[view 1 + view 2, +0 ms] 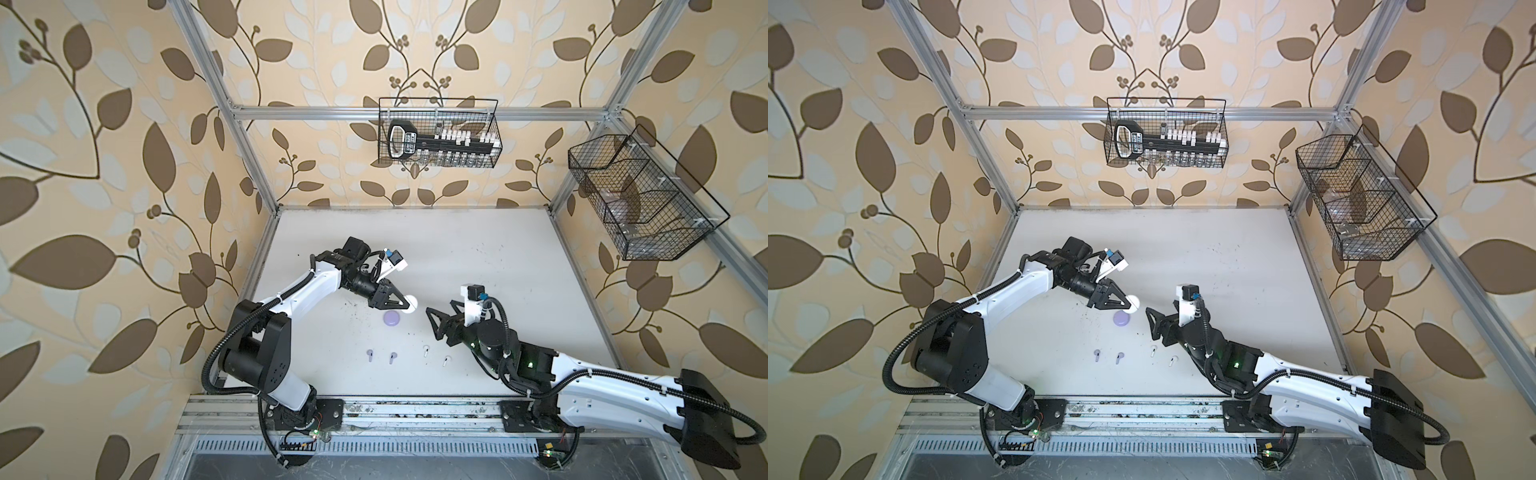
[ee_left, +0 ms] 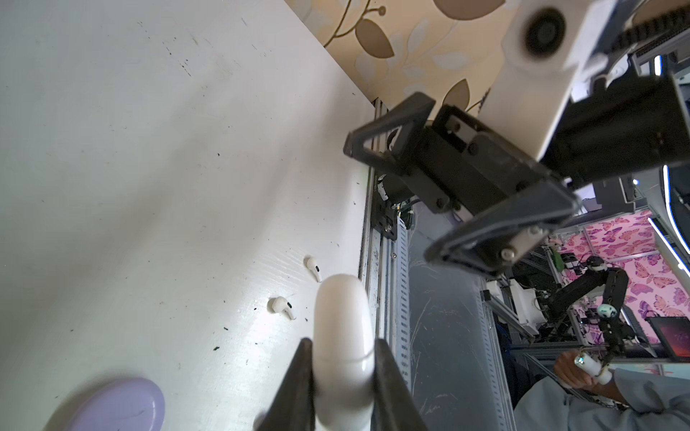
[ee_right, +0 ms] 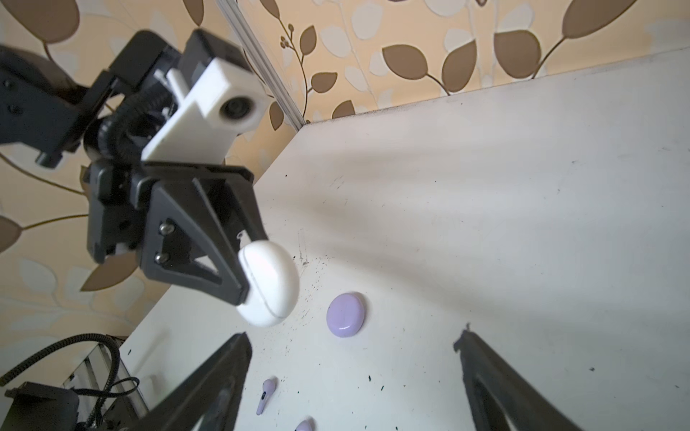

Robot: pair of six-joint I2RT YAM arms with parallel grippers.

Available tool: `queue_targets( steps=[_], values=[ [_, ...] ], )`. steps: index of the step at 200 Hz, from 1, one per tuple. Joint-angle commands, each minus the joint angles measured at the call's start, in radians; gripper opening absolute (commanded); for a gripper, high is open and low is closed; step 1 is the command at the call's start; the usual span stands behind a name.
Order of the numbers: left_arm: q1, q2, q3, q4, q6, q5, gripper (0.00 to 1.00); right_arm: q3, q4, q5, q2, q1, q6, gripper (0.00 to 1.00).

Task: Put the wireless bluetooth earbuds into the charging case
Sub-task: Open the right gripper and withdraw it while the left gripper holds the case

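My left gripper (image 1: 405,306) is shut on a closed white charging case (image 2: 343,336), holding it by its flat faces above the table; the case (image 3: 270,287) also shows in the right wrist view. Just beneath it a closed lavender case (image 1: 391,318) lies flat. Nearer the front edge lie the earbuds: two lavender (image 1: 369,354) (image 1: 392,357) and two white (image 1: 425,351) (image 1: 445,360), all loose on the table. My right gripper (image 1: 439,308) stands open and empty, a short way right of the white case and pointing at it.
The white table (image 1: 415,249) is dotted with black specks. One wire basket (image 1: 440,133) hangs on the back wall and another (image 1: 640,199) on the right frame. An aluminium rail (image 1: 374,411) runs along the front edge.
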Motion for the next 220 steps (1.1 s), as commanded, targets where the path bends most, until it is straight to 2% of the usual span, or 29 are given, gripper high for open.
queue_targets(
  steps=[1,23,41,69,128,172,199,220],
  values=[
    [-0.003,-0.084,-0.098,0.272,-0.064,0.017,0.07,-0.007,0.025,-0.067,-0.018,-0.011,0.054,0.88],
    [-0.003,-0.162,-0.221,0.508,-0.134,-0.049,0.06,0.003,-0.019,-0.051,-0.011,-0.012,0.071,0.88],
    [-0.004,-0.169,-0.278,0.621,-0.146,-0.101,0.04,0.001,-0.026,-0.051,0.001,-0.011,0.08,0.88],
    [-0.005,-0.166,-0.365,0.773,-0.062,-0.126,0.0,0.018,-0.048,-0.044,0.041,-0.01,0.091,0.87],
    [-0.003,-0.147,-0.523,1.085,-0.06,-0.253,0.0,0.061,-0.085,-0.04,0.109,-0.004,0.093,0.87],
    [-0.002,-0.034,-0.583,1.364,-0.072,-0.281,0.0,0.079,-0.094,-0.044,0.148,-0.009,0.098,0.87],
    [0.004,0.005,-0.554,1.366,-0.003,-0.281,0.0,0.078,-0.097,-0.032,0.157,0.002,0.109,0.87],
    [0.009,0.067,-0.548,1.466,-0.047,-0.272,0.0,0.082,-0.11,-0.013,0.161,0.016,0.114,0.87]
  ],
)
